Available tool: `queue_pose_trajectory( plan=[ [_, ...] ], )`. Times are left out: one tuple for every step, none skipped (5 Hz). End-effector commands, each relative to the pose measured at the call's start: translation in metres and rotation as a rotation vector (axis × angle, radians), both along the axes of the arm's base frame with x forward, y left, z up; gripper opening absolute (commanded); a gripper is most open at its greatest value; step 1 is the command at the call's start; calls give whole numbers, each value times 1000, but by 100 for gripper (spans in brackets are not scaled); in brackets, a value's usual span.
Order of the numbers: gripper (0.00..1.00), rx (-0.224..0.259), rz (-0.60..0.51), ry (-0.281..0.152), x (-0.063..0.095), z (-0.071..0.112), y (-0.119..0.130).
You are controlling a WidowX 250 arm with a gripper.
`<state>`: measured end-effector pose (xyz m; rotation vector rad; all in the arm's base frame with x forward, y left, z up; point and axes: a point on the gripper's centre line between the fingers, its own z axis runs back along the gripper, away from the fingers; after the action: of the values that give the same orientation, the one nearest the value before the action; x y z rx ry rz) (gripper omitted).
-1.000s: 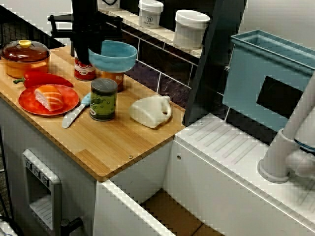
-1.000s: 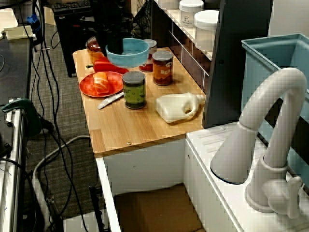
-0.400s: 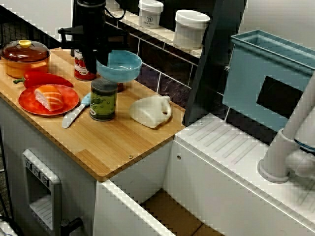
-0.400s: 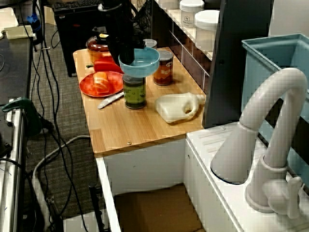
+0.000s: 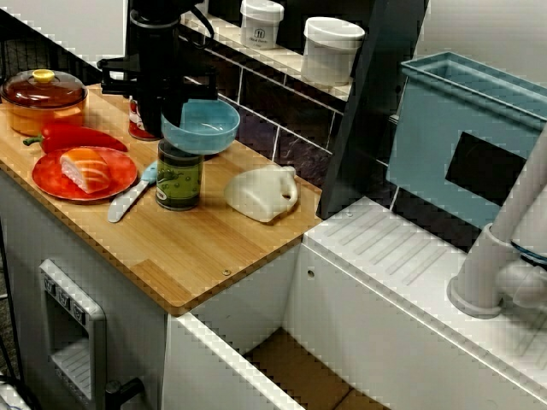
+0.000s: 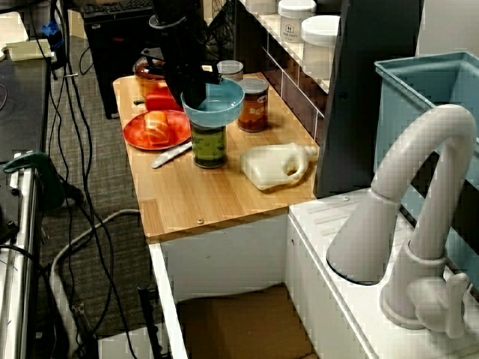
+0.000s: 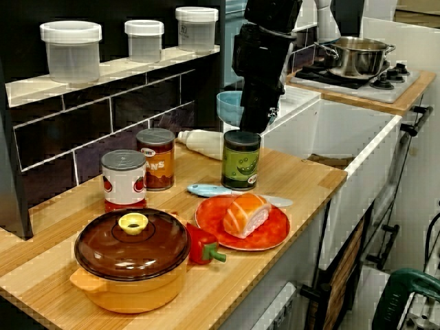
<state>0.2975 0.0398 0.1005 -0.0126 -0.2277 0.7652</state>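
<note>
From the desk's front, the gripper is pinching the rim of a blue bowl, held just over the green can on the desk. Whether they touch cannot be told. From the sink end, the bowl hangs tilted over the can. From the pot end, the bowl sits behind the gripper, and a red plate lies near the can.

Wooden countertop, frame left.
Orange pot, pepper, red plate, knife, green can, tomato can, brown can, white jug.
</note>
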Motion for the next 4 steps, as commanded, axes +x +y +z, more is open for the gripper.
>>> queue_pose_trajectory(
  plan=[
    [0,11,-9,-17,1,8,10],
    [0,10,-11,-14,2,11,14],
    [0,5,-13,-11,-1,11,18],
    [0,14,-24,-2,-1,7,18]
  ],
)
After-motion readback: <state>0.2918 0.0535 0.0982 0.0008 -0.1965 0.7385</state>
